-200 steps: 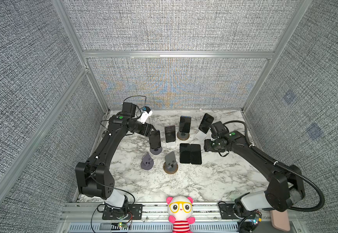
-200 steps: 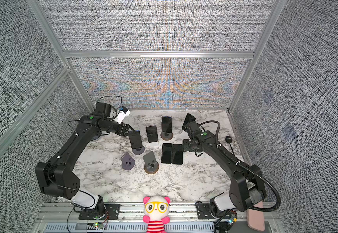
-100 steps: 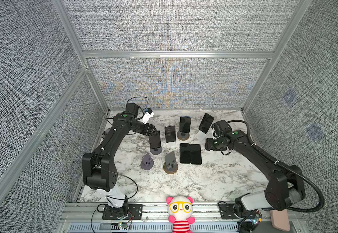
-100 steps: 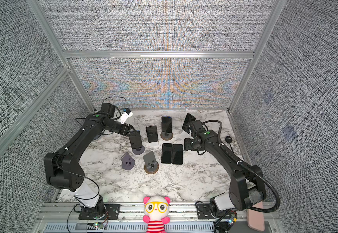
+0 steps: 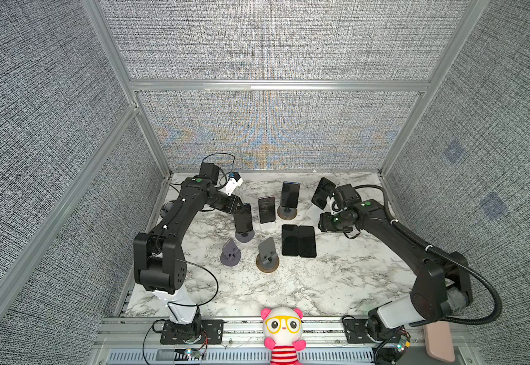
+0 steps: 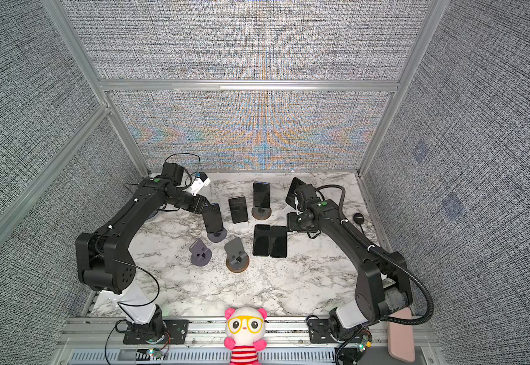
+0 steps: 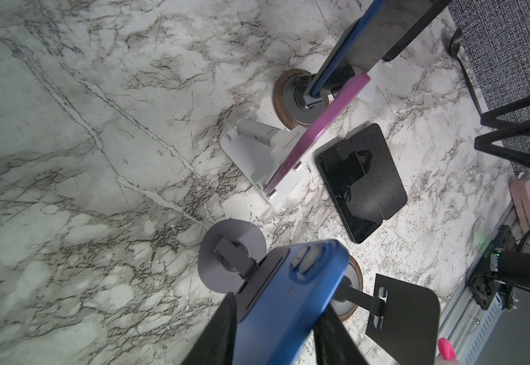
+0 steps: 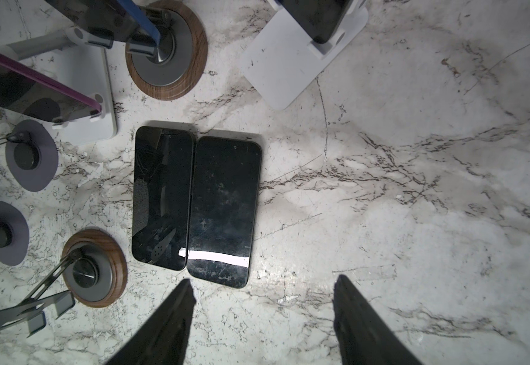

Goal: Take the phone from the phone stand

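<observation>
left gripper point(image 7: 278, 300): jaws sit either side of the phone point(image 7: 266, 322) at its upper, camera end, one finger in front of the screen and one behind the back. the jaws are still closing, and i read this as a grip across the thickness. in both top views the gripper point(image 5: 240, 205) sits right on the phone's top end point(image 5: 243, 218). the screen faces the front of the cell and the lower end is seated in the grey stand point(image 5: 244, 236). long axis: steep, leaning back, running from the stand's lip up into the jaws, so the phone hangs straight below the gripper rather than off to one side. judgement: the way out is back along that axis, up and clear of the lip, before any sideways travel. a sideways pull first would likely drag the light stand point(image 7: 210, 252) across the table point(image 5: 320, 284). right gripper point(image 8: 263, 279): jaws apart, nothing between them, over bare marble just beside two flat phones point(image 8: 194, 202). in a top view it point(image 5: 323, 222) is well apart from the grey stand, with other stands between. left arm is the nearer one and the one placed for the lift.
</observation>
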Action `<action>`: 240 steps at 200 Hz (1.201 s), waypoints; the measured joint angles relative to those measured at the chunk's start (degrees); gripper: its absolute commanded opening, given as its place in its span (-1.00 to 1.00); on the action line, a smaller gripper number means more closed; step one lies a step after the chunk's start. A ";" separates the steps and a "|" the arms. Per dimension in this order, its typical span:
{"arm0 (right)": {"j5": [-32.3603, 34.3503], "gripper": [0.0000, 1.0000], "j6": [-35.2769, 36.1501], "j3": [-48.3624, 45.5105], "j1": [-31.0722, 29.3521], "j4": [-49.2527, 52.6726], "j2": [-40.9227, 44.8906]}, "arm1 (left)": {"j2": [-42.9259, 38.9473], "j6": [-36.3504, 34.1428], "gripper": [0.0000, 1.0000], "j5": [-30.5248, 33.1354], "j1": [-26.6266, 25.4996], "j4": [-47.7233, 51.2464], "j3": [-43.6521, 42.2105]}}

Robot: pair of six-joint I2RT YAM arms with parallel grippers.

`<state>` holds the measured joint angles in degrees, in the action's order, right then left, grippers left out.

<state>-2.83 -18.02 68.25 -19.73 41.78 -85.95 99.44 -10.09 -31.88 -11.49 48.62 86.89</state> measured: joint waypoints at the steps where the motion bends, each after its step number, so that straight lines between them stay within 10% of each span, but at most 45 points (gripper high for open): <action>1: -0.02 0.31 0.00 0.00 0.02 0.00 0.00 | 0.02 0.00 -0.30 0.00 0.00 0.00 0.02; 166: -5.70 0.30 -0.74 -1.90 -0.20 -1.27 5.42 | -2.64 -0.72 -0.95 -0.33 0.00 2.49 -0.07; 240: -31.54 0.20 5.27 2.58 -0.42 -11.61 6.27 | -8.35 -1.53 -0.99 -10.73 0.00 4.90 5.55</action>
<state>-34.37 -12.75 70.83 -20.14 30.17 -79.68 91.09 -11.62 -42.61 -11.49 53.52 92.44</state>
